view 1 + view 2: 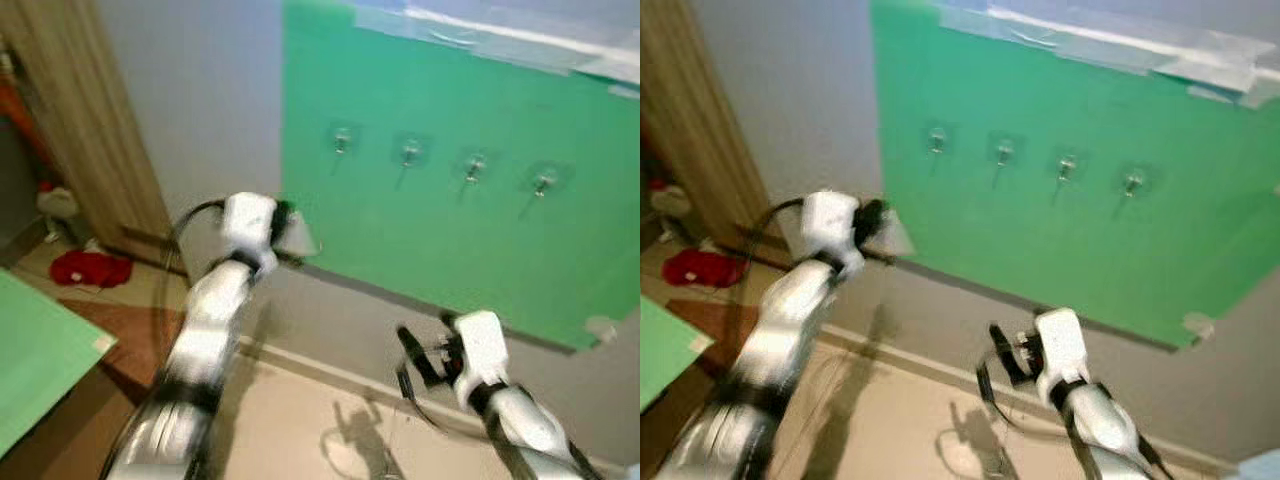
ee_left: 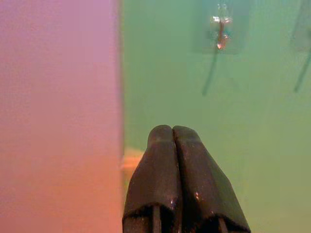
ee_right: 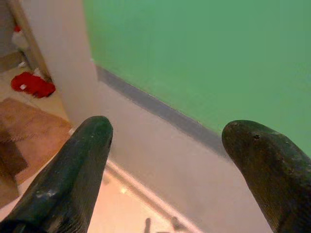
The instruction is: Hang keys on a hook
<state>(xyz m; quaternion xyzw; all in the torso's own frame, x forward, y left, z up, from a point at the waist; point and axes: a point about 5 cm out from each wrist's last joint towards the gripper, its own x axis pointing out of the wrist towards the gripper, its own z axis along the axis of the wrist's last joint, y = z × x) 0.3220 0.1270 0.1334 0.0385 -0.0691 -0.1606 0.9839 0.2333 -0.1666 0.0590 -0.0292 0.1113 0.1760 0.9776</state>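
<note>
Nearest, right gripper [image 1: 420,372] low by the wall with jaws spread wide and bare, left gripper [image 2: 173,133] clenched empty beside the green sheet [image 1: 450,220], below four far hooks [image 1: 342,139].

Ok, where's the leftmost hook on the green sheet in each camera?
Left eye view: leftmost hook, upper middle, first in a row of four.
Right eye view: same hook, upper left of centre.
Left wrist view: likely that hook, beyond the shut left gripper.
Right wrist view: the open right gripper faces the sheet's lower part.
Shared landmark: the green sheet, left edge against the wall.
</note>
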